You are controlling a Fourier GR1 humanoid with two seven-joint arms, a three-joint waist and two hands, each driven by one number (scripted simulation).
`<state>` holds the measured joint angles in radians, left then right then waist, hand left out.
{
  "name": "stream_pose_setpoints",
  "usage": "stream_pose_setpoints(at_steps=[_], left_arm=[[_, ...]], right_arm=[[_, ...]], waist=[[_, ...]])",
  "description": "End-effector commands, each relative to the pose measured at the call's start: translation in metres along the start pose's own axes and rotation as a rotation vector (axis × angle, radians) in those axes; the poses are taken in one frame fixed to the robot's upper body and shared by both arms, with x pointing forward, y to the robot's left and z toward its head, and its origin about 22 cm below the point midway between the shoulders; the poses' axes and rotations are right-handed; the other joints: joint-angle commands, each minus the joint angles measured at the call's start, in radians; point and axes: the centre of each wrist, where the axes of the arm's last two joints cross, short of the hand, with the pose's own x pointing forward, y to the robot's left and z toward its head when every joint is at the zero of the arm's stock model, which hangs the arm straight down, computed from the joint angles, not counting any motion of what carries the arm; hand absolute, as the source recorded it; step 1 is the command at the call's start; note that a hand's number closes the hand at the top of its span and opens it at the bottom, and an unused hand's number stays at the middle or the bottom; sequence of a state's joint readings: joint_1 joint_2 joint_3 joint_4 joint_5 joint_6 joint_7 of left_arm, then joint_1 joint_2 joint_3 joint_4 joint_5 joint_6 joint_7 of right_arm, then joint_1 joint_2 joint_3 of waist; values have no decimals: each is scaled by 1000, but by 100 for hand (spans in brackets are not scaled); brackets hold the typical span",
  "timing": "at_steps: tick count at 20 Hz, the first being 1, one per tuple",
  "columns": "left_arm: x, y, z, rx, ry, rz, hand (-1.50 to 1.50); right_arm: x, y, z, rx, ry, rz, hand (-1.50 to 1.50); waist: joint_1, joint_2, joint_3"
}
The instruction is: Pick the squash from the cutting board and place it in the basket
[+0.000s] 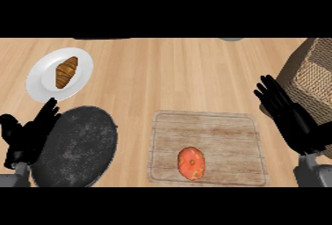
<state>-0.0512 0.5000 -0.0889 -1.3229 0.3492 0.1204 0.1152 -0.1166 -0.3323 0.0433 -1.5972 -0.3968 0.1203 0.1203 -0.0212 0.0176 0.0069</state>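
Squash (192, 163) ungrasped on cutting board (207, 127). Right robot hand (288, 118), fingers straight, empty, between board and basket (318, 74): likely placed to serve both. Left robot hand (29, 132) rests open, far left.

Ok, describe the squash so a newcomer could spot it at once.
Find the pale square wooden cutting board at the near middle of the wooden counter, between the dark round speckled plate and the woven wicker basket. The small orange oval squash lies on its near half. It is the only thing on the board, unlike the brown croissant on the white plate.
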Motion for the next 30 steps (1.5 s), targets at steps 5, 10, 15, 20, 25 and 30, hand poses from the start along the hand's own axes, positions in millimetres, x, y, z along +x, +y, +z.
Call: stream_pose_setpoints(at_steps=[5,10,15,20,25,30], left_arm=[[-35,-37,9,-80,144,2,0],[-44,-50,15,-105,211,-1,0],[-60,-58,31,-75,232,29,0],[-65,-41,39,-61,253,19,0],[-58,-54,37,-76,242,3,0],[-72,-61,51,-63,239,2,0]], right_arm=[[37,120,-44,637,-248,-171,150],[35,214,-10,1112,-379,-95,150],[32,237,32,1006,-424,222,-150],[84,196,9,733,-532,753,-150],[146,179,1,678,-546,1065,-150],[205,157,10,754,-506,1229,-150]], waist=[[96,-6,-5],[66,-22,-5],[16,-29,-7],[3,-40,-9],[17,-26,-9],[16,-26,-10]])
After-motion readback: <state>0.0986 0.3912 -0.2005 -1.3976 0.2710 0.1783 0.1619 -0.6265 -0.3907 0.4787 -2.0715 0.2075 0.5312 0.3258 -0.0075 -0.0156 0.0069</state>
